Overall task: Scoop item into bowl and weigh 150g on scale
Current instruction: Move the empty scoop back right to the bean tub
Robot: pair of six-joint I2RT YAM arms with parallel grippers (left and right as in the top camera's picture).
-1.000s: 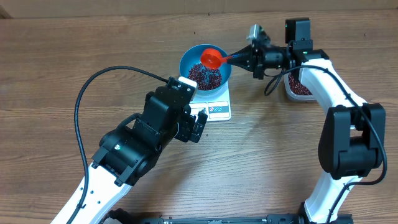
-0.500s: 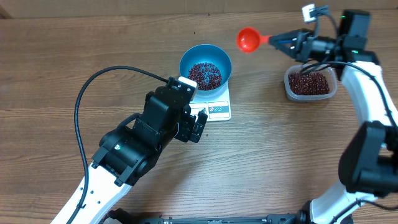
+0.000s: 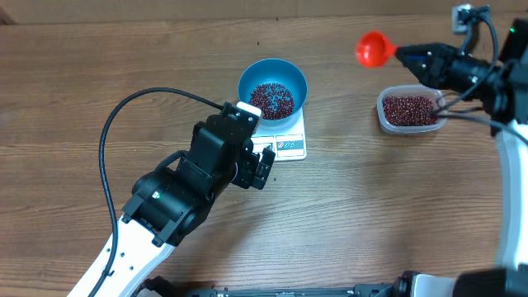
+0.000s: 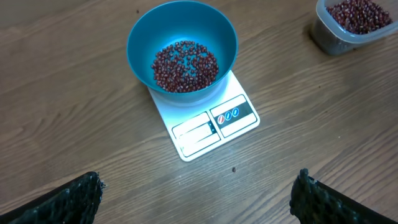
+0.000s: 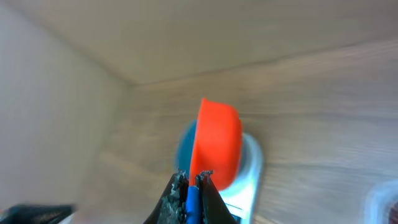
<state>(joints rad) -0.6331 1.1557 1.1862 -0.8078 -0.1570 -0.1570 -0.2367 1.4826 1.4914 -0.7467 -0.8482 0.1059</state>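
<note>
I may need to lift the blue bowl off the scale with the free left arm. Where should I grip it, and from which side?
Likely best: pinch the bowl by its thin rim wall from above, on its left side, one finger inside, one outside. The bowl stands upright, the beans lie low in its bottom, and the open left gripper is on that side.
</note>
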